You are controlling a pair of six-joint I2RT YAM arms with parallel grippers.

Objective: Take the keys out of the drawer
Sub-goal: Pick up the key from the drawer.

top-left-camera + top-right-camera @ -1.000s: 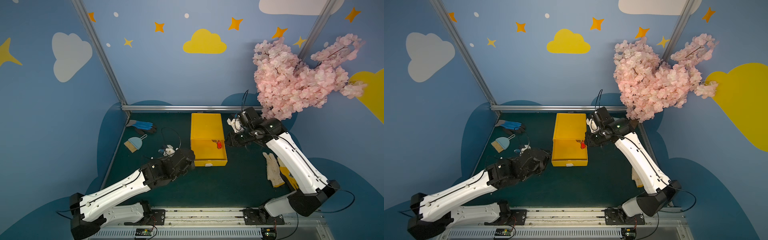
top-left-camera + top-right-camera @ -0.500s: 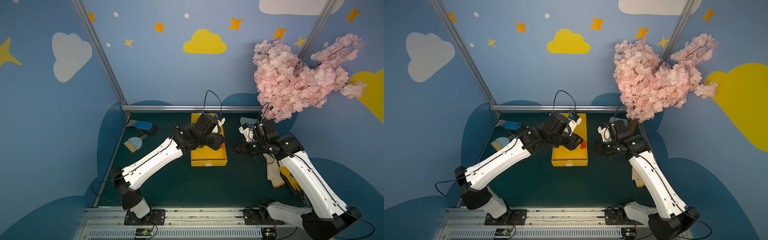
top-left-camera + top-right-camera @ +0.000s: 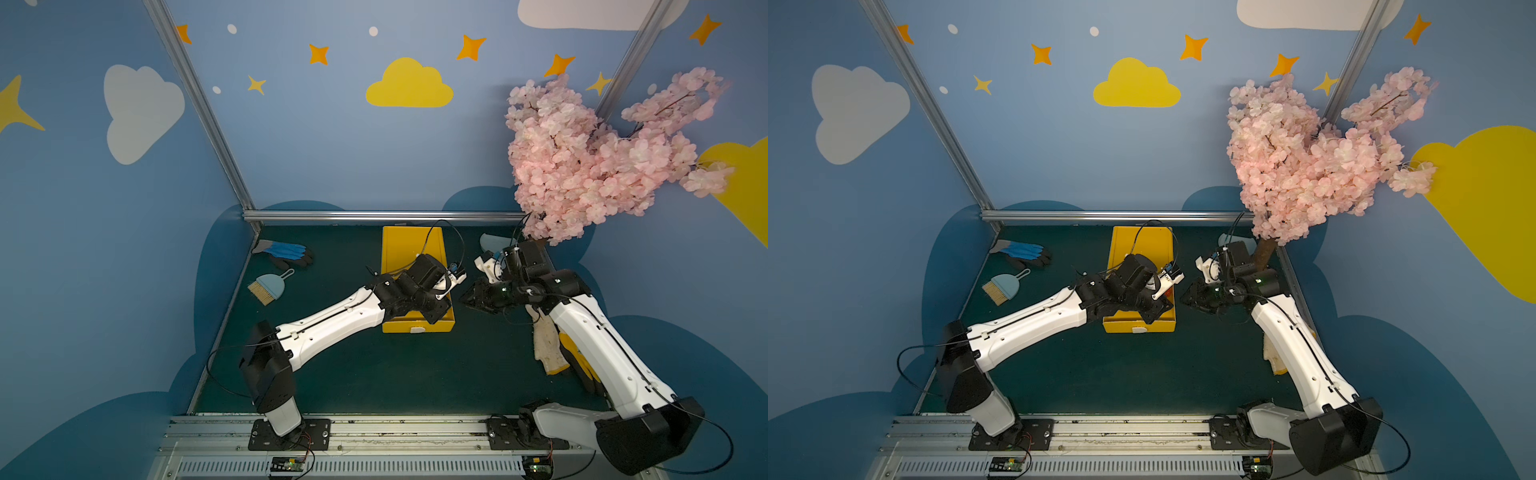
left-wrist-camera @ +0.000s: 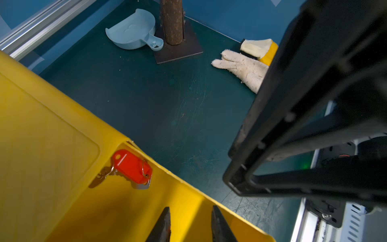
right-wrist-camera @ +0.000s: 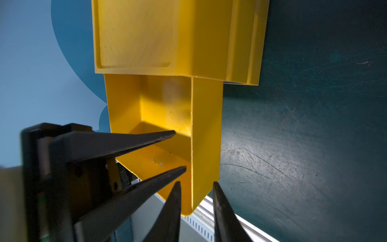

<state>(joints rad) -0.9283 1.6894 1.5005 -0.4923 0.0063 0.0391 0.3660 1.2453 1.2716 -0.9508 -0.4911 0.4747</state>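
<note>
Left gripper hovers over the open yellow drawer, jaws narrowly parted and empty. The right gripper, also slightly parted and holding nothing, sits just beside the drawer's right wall. The step in hand looks like the reach for the keys, which lie in the drawer's back right corner against the cabinet. Their red tag's long axis runs roughly along the right wall, and one key points toward the left wall. The next move calls for advancing, descending and closing across the tag.

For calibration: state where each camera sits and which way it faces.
Top views: high at the front, looking down at the yellow drawer; left arm and right arm show.
Left wrist: above the drawer, facing the red-tagged keys; left gripper tips show.
Right wrist: beside the drawer, facing it; right gripper tips show.
Shared: all show the drawer.
</note>
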